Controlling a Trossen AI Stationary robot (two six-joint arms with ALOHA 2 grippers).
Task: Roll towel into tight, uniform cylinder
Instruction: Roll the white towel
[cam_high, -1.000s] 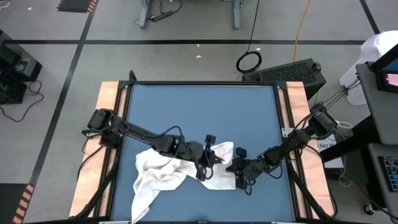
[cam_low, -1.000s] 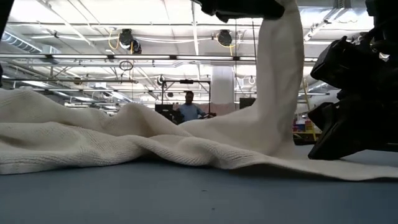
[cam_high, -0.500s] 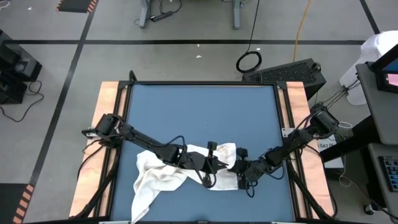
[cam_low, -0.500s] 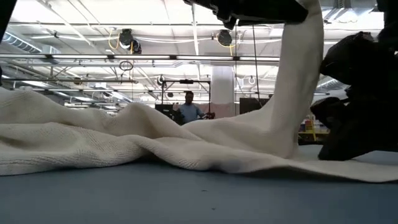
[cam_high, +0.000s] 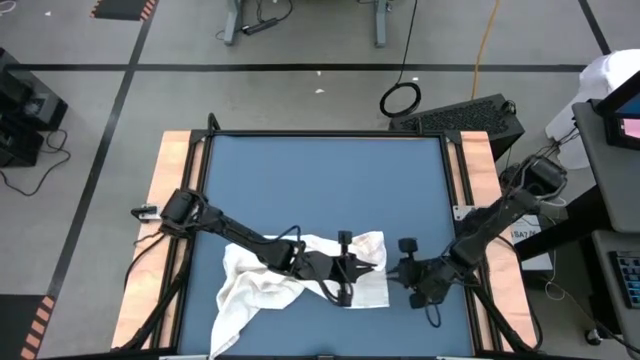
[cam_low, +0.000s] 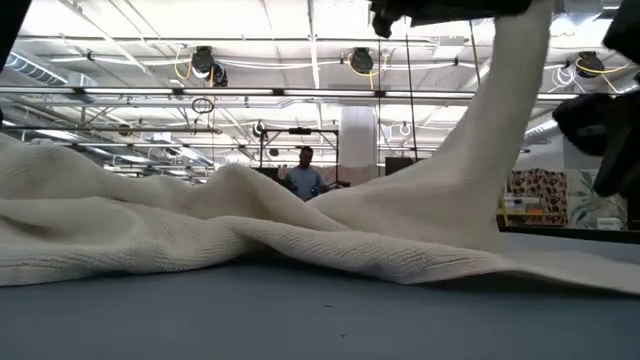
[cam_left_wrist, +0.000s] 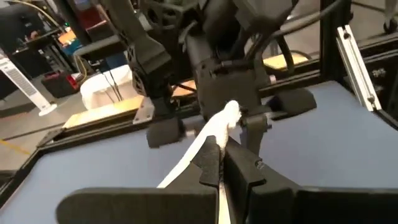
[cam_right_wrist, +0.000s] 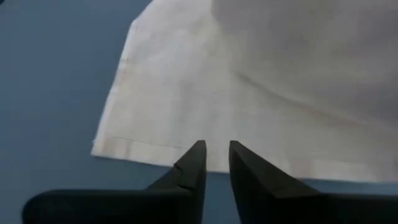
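Two claws are at work on the blue tabletop (cam_high: 320, 180). Left claw (cam_high: 350, 268) is clenched on a fold of the towel (cam_high: 275, 280), pinching it between its fingers (cam_left_wrist: 214, 165) and holding that part raised above the surface. From this claw the towel trails back along the left arm toward the tabletop's near left corner, crumpled, its long axis running diagonally; one flat corner lies just beside the claw, toward the right arm. Right claw (cam_high: 405, 270) sits just clear of that flat edge, its fingers (cam_right_wrist: 193, 163) slightly parted, grasping nothing, pointing at the towel's hem.
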